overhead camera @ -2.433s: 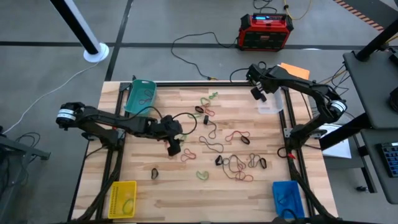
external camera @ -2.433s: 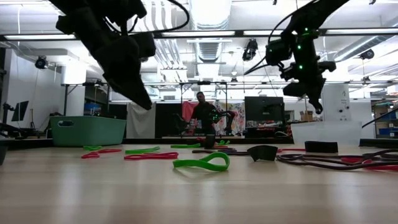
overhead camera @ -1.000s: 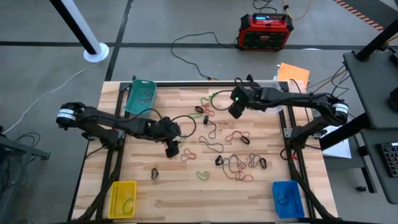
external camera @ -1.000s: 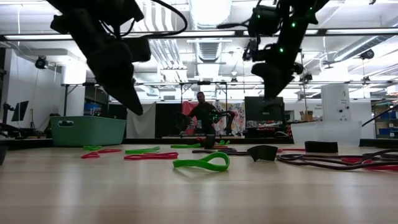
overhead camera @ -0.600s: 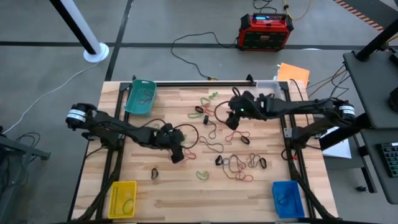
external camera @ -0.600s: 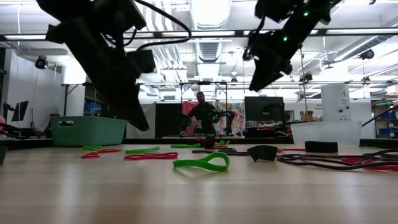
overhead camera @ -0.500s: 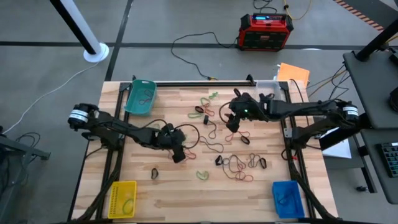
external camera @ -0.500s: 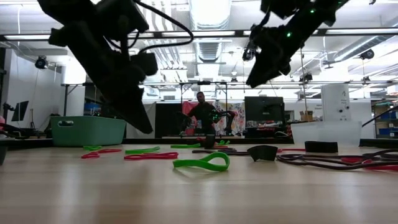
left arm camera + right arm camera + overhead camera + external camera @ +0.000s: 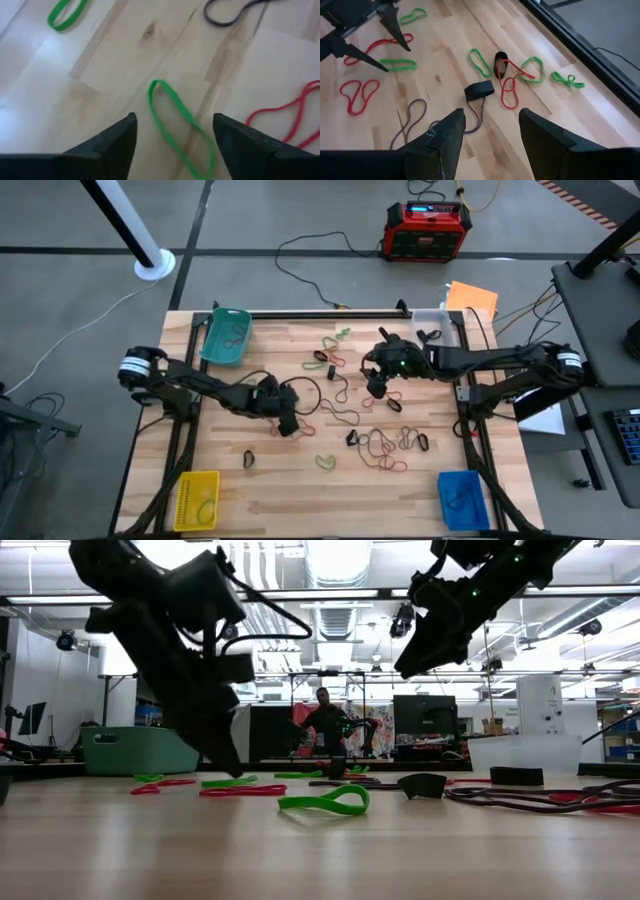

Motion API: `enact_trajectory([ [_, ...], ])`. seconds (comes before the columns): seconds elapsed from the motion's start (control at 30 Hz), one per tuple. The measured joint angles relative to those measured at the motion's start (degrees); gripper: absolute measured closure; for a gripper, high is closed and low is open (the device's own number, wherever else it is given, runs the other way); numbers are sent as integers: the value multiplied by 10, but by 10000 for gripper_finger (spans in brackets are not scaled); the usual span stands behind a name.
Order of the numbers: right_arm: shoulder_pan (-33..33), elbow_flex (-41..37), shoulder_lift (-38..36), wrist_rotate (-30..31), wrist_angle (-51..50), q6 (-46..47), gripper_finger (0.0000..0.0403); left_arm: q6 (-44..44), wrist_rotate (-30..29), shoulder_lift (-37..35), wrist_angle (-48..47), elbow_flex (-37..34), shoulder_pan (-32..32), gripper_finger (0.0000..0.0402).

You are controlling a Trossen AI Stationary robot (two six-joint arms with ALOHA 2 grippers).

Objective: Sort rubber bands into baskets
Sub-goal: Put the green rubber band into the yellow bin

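Many rubber bands lie loose on the wooden table (image 9: 250,485): green, red, black and purplish loops, thickest at the middle right (image 9: 385,442). My left gripper (image 9: 287,425) slants down, low over the table and open. Its fingers stand on either side of a green band (image 9: 177,120) that lies flat; the right wrist view shows this band too (image 9: 397,65). My right gripper (image 9: 377,390) hangs open well above the table (image 9: 402,670), over a black band (image 9: 479,90). The baskets sit at the corners: teal (image 9: 226,335), clear (image 9: 432,320), yellow (image 9: 197,500), blue (image 9: 462,498).
A red-and-black box (image 9: 428,228) with cables stands on the floor beyond the far edge. An orange sheet (image 9: 470,293) lies past the clear basket. A person (image 9: 325,725) stands in the room behind. Bare wood shows along the near edge between the yellow and blue baskets.
My left gripper has sunk toward the table and now sits low over the green band. My right gripper has come from the far side toward the table's middle and has tipped from pointing steeply down to a shallower slant. A black band has gone into the clear basket; no other band has moved.
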Motion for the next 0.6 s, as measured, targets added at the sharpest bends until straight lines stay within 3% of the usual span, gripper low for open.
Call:
enact_trajectory([
  [0.17,0,0,12,0,2,-3,220,0,-14,12,10,-8,0,116],
  [0.3,0,0,19,0,8,-3,220,3,-14,23,21,-7,0,118],
  [0.43,0,0,23,0,10,-3,220,0,-11,40,29,-6,0,141],
  [0.6,1,-2,23,0,10,-1,220,0,-5,48,32,-5,0,207],
])
